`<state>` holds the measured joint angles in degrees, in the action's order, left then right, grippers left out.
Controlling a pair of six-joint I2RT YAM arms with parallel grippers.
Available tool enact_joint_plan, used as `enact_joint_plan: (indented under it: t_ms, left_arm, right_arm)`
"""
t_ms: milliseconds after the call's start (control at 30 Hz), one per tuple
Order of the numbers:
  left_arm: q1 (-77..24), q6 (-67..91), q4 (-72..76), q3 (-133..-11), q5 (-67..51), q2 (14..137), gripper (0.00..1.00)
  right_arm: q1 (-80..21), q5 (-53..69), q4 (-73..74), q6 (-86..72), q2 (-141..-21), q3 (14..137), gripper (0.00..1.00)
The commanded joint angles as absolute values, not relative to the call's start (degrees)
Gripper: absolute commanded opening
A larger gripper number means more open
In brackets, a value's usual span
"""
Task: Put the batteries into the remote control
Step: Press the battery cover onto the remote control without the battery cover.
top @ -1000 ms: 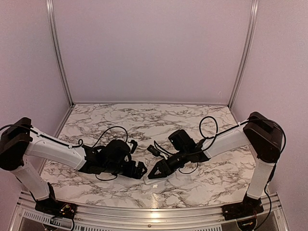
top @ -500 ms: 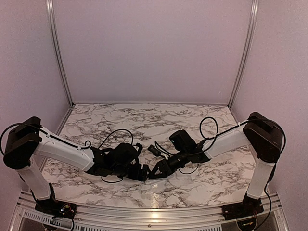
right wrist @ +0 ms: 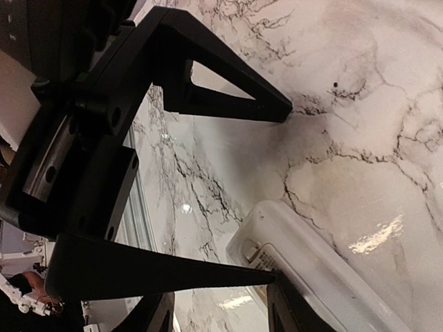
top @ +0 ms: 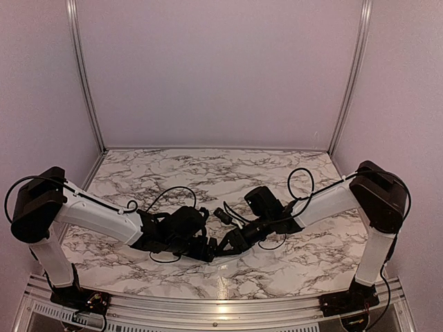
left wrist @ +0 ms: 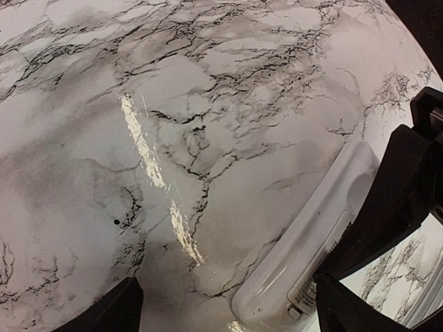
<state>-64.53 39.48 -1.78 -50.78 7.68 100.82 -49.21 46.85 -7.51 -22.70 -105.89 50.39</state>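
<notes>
Your remote control (left wrist: 304,242) lies on the marble-patterned surface (left wrist: 138,104), near its front edge and about midway across, right where your two arms meet. It is a white plastic bar with rounded corners. In the left wrist view it runs diagonally from lower centre toward the upper right. At its near end there is a small label (left wrist: 303,299) with dark print on it; the print is too small and blurred to read, in the right wrist view as well. No brand name can be made out anywhere on the shell.

Your left gripper (left wrist: 228,290) is spread wide, and the labelled end of the remote sits in the gap between its two fingers. Neither of them is pressing on the remote. Seen from the right wrist camera, the lower of those fingers (right wrist: 173,277) reaches just beside the remote's corner, and the upper one is well clear of it.

Your right gripper (right wrist: 221,311) has its fingers partly apart. One black finger (left wrist: 387,200) lies along the remote's far long edge, touching it or very nearly. You cannot tell from these views whether that gripper is really clamping the remote.

From the top camera, both grippers crowd low over the same spot and hide most of the remote. A tiny dark speck (left wrist: 115,222) marks the surface to the left of the remote. Black cables (top: 166,194) loop over both forearms, and an aluminium rail (top: 221,304) borders the near edge.
</notes>
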Motion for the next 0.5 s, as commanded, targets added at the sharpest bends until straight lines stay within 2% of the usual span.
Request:
enact_joint_plan:
  t_ms: [0, 200, 467]
  left_arm:
    - [-64.8, 39.1, -7.5, -51.5, 9.5, 102.3, 0.89]
    - [-64.8, 38.9, -10.2, -50.6, 10.2, 102.1, 0.86]
    - [-64.8, 38.5, -12.4, -49.7, 10.4, 102.2, 0.86]
  right_arm:
    - [-49.1, 45.5, -4.2, -22.7, -107.8, 49.1, 0.45]
    - [-49.2, 45.4, -4.0, -22.7, -108.1, 49.1, 0.44]
    - [-49.0, 45.4, -3.8, -22.7, -108.3, 49.2, 0.44]
